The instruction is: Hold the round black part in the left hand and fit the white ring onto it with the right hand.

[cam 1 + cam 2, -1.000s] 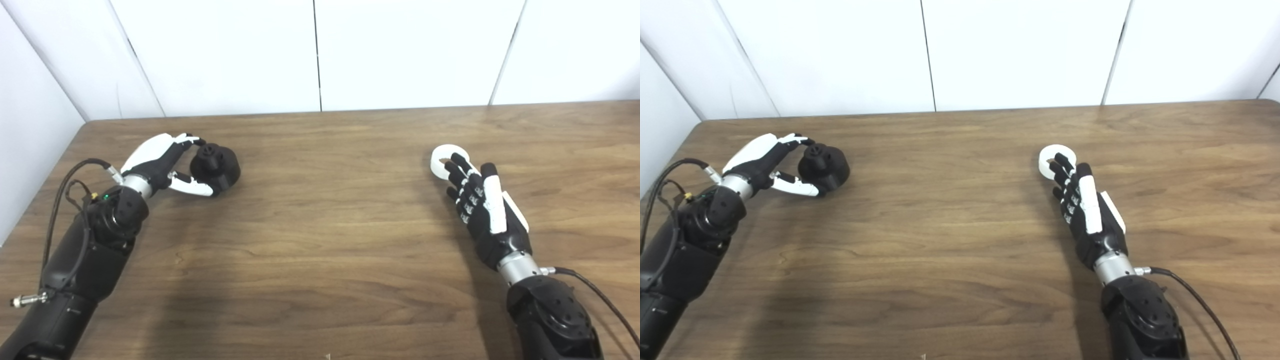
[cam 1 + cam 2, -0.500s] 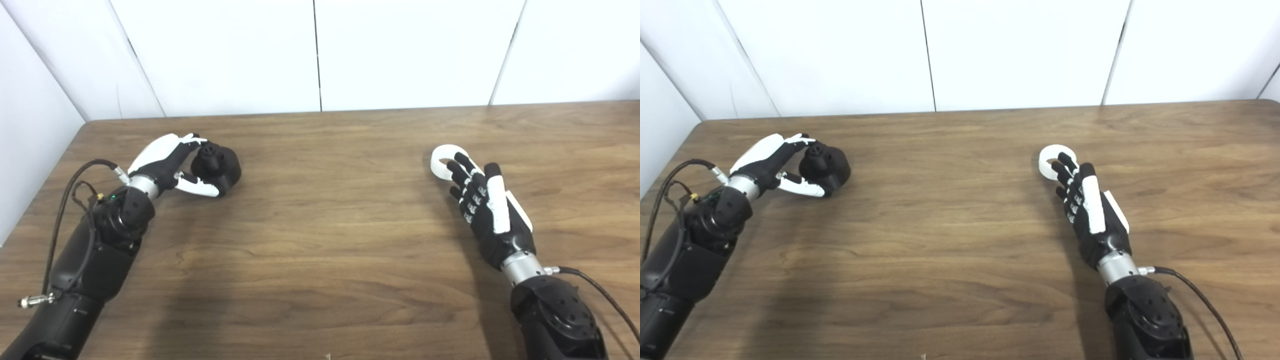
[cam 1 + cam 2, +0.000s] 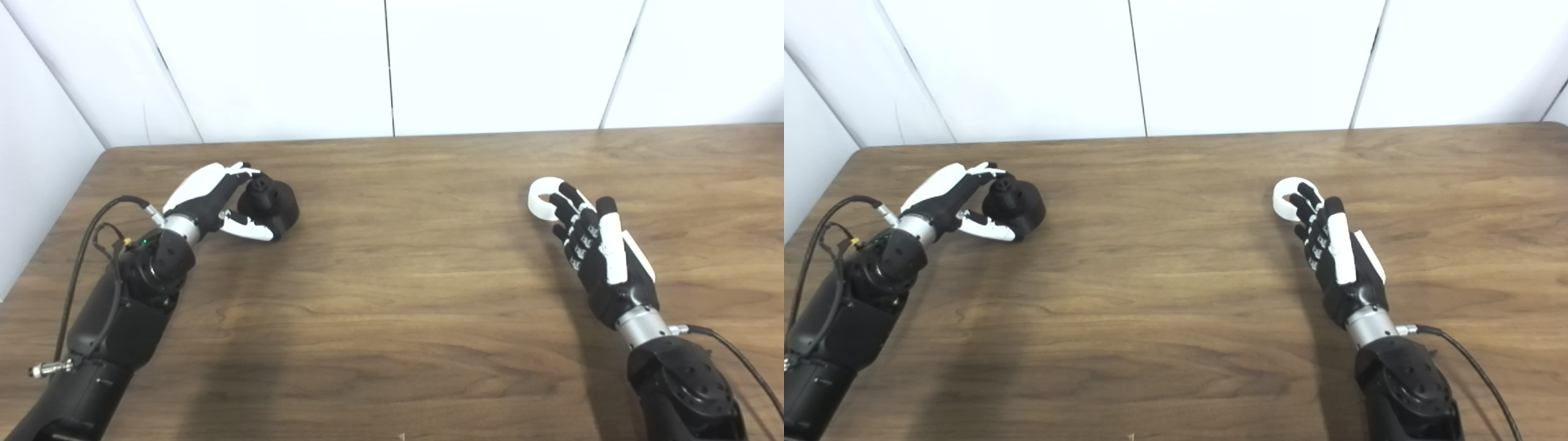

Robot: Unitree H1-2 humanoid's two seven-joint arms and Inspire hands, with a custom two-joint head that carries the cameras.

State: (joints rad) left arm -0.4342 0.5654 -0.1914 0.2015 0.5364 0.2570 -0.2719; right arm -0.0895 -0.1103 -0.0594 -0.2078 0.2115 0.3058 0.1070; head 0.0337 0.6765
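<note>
- One round black part [image 3: 269, 205], sitting on the table [image 3: 392, 275], with the left hand [image 3: 211, 199] curled around it, fingers above and thumb below.
- One white ring [image 3: 544, 197] just past the right hand's [image 3: 603, 257] fingertips; those fingers are straight and spread, gripping nothing.

Round black part [image 3: 269, 204] far left, white ring [image 3: 543, 196] right
</note>
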